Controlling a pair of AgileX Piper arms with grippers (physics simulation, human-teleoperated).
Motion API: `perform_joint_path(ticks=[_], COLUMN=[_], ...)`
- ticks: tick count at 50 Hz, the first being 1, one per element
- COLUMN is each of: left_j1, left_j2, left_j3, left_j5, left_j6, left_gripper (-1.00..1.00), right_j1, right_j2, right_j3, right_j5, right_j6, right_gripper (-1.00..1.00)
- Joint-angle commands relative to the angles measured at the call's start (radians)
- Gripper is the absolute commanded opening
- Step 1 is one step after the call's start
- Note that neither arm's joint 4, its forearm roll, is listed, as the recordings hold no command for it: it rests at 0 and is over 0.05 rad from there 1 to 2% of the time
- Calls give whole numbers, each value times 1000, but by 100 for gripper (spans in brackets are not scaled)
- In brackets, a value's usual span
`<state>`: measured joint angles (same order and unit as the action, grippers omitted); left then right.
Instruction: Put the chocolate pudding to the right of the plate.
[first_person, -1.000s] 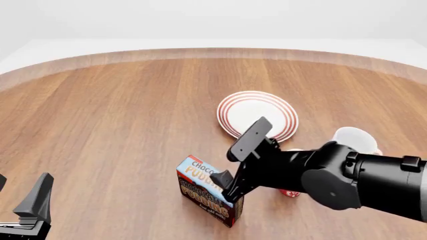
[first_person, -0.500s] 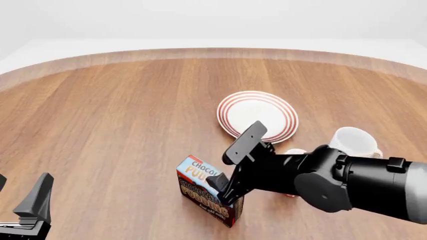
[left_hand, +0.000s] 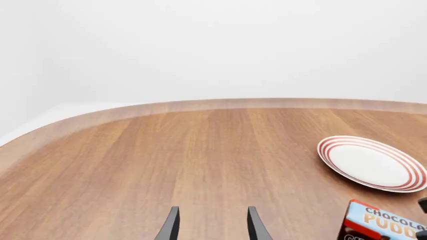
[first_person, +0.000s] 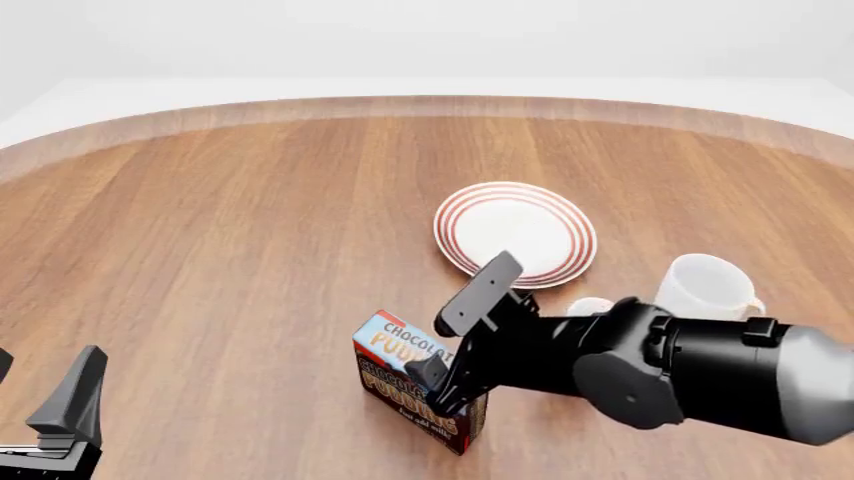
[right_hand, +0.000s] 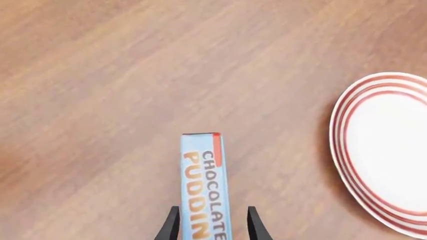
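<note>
The chocolate pudding stands on the table in front of and left of the plate. It is a small carton with a light-blue lettered top and a dark brown front. My right gripper is open and hangs over the carton's right end. In the right wrist view its fingers flank the narrow blue top with a gap on each side, and the plate lies off to one side. My left gripper is open and empty at the near left; in its own view the carton and plate show.
A white mug stands to the right of and nearer than the plate. A second pale mug is mostly hidden behind my right arm. The wooden table's curved far edge runs across the back.
My right gripper has moved left and down towards the carton, so its fingers now straddle the carton's top. More of the white mug shows. The left arm has not moved.
</note>
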<state>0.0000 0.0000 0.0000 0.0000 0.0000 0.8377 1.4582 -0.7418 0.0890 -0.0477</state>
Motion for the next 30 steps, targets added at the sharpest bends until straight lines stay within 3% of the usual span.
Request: perform_joint_path(ticks=[1, 30], left_j1=[0, 0], left_j2=[0, 0], left_j3=[0, 0], left_j5=[0, 0], left_j6=[0, 0], left_gripper=[100, 100], right_j1=[-2, 21], right_j2=[27, 71], right_j3=[8, 30], right_j5=[-22, -70], right_j6=[11, 58], right_gripper=[100, 100])
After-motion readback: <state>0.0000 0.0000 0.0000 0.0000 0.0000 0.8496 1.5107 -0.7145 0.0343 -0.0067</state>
